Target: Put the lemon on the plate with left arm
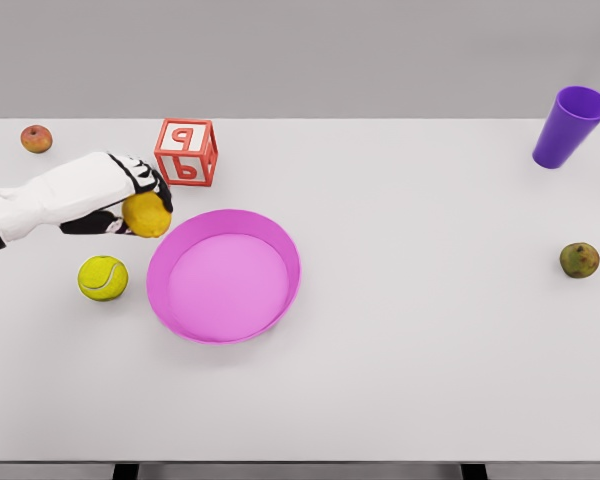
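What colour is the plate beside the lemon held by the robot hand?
The plate is pink-magenta, seen best in the head view.

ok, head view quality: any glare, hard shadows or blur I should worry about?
Head view: flat, even light, no glare on the table. Only a faint soft shadow shows under the plate. The left hand shades the lemon slightly. Edges look a bit soft, the block letter still readable.

Left hand (130, 195) grips lemon (147, 215) beside plate (180, 318).
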{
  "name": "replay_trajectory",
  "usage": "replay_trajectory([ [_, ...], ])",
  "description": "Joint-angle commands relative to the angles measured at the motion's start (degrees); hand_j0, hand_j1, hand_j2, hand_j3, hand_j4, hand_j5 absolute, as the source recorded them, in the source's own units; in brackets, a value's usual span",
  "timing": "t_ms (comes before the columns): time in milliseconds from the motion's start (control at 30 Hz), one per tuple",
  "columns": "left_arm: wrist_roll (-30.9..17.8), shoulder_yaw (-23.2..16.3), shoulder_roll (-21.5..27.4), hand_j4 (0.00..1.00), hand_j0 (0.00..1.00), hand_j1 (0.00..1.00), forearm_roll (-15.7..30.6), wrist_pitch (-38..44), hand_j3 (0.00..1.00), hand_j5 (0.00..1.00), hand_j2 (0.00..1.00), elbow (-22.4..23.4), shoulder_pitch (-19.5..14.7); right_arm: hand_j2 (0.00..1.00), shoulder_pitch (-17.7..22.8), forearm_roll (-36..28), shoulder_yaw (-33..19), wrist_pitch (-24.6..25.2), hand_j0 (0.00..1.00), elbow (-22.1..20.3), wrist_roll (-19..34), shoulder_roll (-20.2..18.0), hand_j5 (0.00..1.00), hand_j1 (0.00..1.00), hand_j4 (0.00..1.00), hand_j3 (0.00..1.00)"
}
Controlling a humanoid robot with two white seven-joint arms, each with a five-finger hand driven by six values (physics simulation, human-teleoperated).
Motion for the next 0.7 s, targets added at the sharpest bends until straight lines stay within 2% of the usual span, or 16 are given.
replay_trajectory([
  [0,0.1,-0.6,-0.2,0.46,0.46,0.46,-0.1,0.2,0.46,0.46,0.46,-2.4,0.3,1.00,0.0,0.0,0.0,0.0,1.00,-0.1,0.0,0.0,1.00,1.00,1.00,1.00],
  [200,0.0,-1.7,-4.4,0.45,0.45,0.45,-3.4,0.2,0.45,0.45,0.45,-3.1,0.4,1.00,0.0,0.0,0.0,0.0,1.00,0.0,0.0,0.0,1.00,1.00,1.00,1.00],
  [300,0.0,-2.4,-8.7,0.45,0.45,0.45,-7.6,0.2,0.45,0.45,0.45,-3.0,0.2,1.00,0.0,0.0,0.0,0.0,1.00,0.0,0.0,0.0,1.00,1.00,1.00,1.00],
  [567,0.1,-3.2,-10.1,0.46,0.46,0.46,-8.6,0.2,0.46,0.46,0.46,-3.0,0.4,1.00,0.0,-0.1,0.0,0.0,1.00,0.0,0.0,0.0,1.00,1.00,1.00,1.00],
  [633,0.0,-3.1,-9.5,0.50,0.50,0.50,-8.5,0.2,0.50,0.50,0.50,-2.9,0.4,1.00,0.0,0.0,0.0,0.0,1.00,0.0,0.0,0.0,1.00,1.00,1.00,1.00],
  [667,0.0,-3.0,-9.5,0.59,0.59,0.59,-8.6,0.2,0.59,0.59,0.59,-2.9,0.4,1.00,0.0,-0.1,0.0,0.0,1.00,0.0,0.0,0.0,1.00,1.00,1.00,1.00],
])
